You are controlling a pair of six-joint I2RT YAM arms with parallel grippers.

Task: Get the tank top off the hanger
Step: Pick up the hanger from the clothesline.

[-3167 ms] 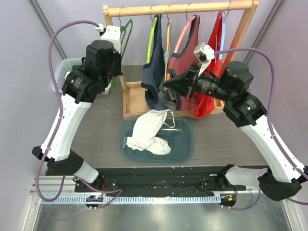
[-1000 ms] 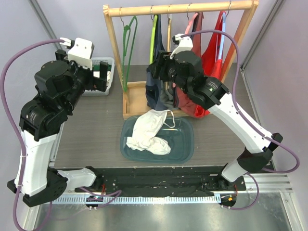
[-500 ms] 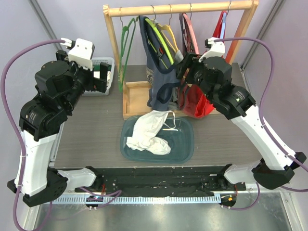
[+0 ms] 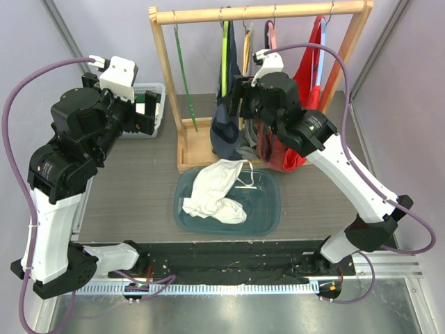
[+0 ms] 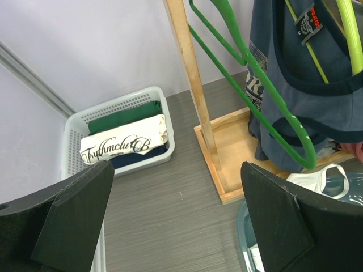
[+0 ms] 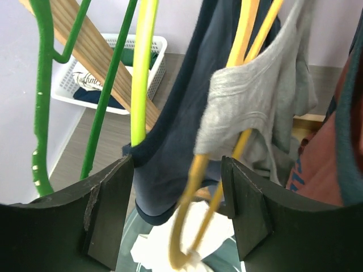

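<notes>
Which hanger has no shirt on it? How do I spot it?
Find the wooden rack at the back of the table. The green hanger hangs nearest its left post. It is bare, while the lime hanger next to it holds a navy tank top.

Overhead view facing the rack; both wrist views close, sharing green hanger

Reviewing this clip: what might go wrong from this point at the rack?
The right gripper has open jaws; between them in its wrist view hang the grey tank top on a yellow plastic hanger and, close beside, the navy tank top. Closing may pinch both garments. Gripping hanger with fabric may unhook it from the wooden rail.
</notes>
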